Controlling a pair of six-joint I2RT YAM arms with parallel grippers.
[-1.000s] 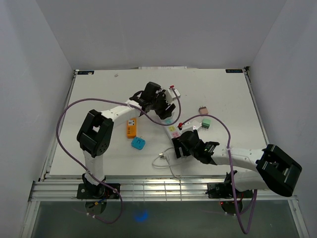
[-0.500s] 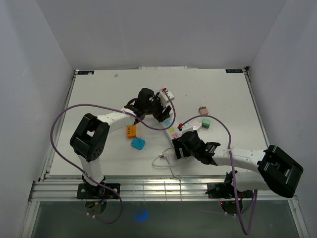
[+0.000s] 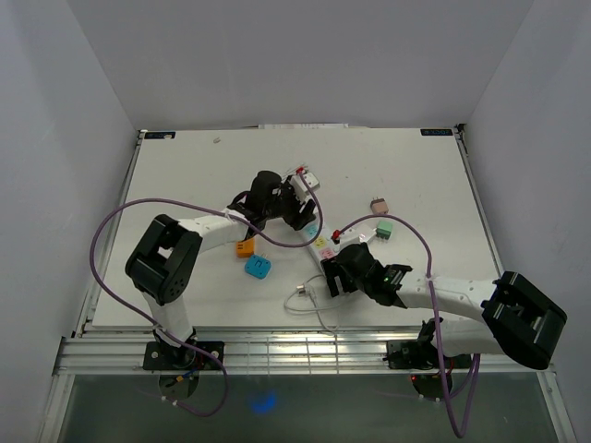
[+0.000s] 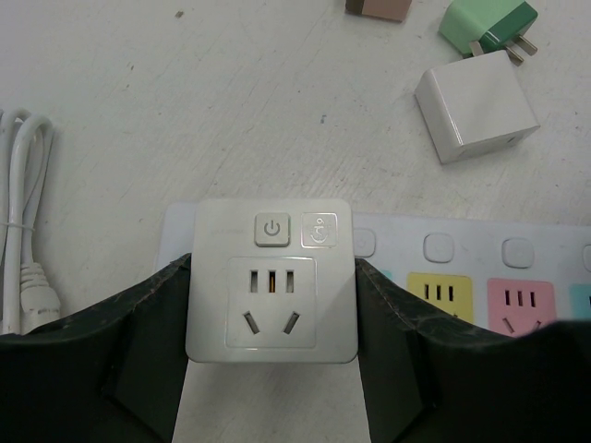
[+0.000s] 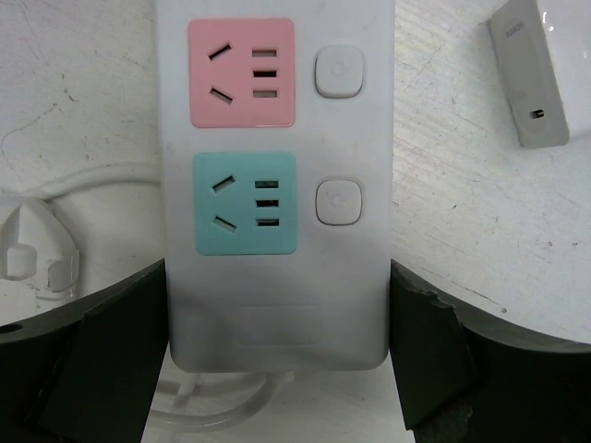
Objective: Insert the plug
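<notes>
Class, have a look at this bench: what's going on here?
The left pincer grips a white socket adapter, holding it over the coloured sockets of the power strip. The right pincer clamps the strip's end, beside the teal socket, steadying it. The adapter does not look plugged in yet. A white charger lies nearby.

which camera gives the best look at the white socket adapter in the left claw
Left wrist: the white socket adapter sits face-on between the fingers of the left claw, button and slots clear. Top external shows only a small white block at the claw tip. Right wrist does not show it.
</notes>
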